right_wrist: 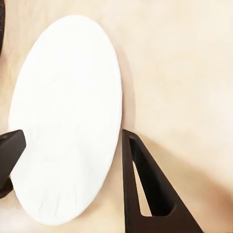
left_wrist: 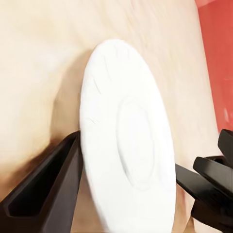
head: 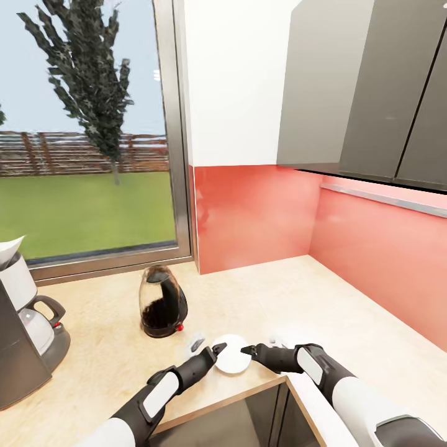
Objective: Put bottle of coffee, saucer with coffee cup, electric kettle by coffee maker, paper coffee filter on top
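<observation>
The saucer [head: 231,354] sits at the near edge of the kitchen countertop [head: 347,310], with the left gripper [head: 218,349] and right gripper [head: 247,351] meeting it from either side, each with fingers spread astride its rim (neither visibly pinching). I'd let just one gripper close on the rim, then carry the dish level, left toward the coffee maker [head: 15,347]. The head view alone places the electric kettle [head: 162,302]; the left wrist view shows the saucer's ringed face.
</observation>
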Controlling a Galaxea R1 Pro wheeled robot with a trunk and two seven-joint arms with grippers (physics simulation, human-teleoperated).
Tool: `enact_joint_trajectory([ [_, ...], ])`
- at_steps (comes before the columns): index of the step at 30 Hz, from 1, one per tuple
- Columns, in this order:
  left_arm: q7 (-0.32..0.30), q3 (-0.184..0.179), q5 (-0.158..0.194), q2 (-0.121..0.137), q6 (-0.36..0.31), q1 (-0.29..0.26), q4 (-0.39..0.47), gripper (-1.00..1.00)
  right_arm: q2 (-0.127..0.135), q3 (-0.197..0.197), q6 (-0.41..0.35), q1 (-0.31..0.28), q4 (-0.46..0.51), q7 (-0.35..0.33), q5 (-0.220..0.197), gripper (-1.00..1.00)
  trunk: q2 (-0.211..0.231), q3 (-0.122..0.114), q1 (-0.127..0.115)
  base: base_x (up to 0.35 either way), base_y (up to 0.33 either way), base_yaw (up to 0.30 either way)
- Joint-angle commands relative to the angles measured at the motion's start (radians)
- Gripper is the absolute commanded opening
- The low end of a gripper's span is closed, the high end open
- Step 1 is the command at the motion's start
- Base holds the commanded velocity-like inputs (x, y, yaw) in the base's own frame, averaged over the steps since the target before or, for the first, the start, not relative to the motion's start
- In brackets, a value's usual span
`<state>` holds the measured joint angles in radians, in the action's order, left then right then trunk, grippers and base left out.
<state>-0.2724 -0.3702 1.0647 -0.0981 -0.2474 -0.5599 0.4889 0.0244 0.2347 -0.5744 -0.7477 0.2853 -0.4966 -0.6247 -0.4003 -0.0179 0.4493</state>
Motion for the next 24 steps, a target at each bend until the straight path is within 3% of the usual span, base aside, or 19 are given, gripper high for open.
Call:
enact_joint_trajectory([
  [1, 0.001, -0.006, 0.006, -0.001, -0.007, 0.000, -0.026, 1.00, 0.001, 0.017, -0.003, 0.001, -0.015, 0.001, 0.020, 1.00, 0.000, 0.001, 0.001, 0.000, 0.000, 0.000],
  [24, 0.000, -0.006, 0.007, -0.017, -0.007, 0.000, -0.024, 1.00, 0.002, 0.017, -0.003, 0.001, -0.017, 0.001, 0.020, 1.00, 0.000, 0.001, 0.001, 0.000, 0.000, 0.000],
])
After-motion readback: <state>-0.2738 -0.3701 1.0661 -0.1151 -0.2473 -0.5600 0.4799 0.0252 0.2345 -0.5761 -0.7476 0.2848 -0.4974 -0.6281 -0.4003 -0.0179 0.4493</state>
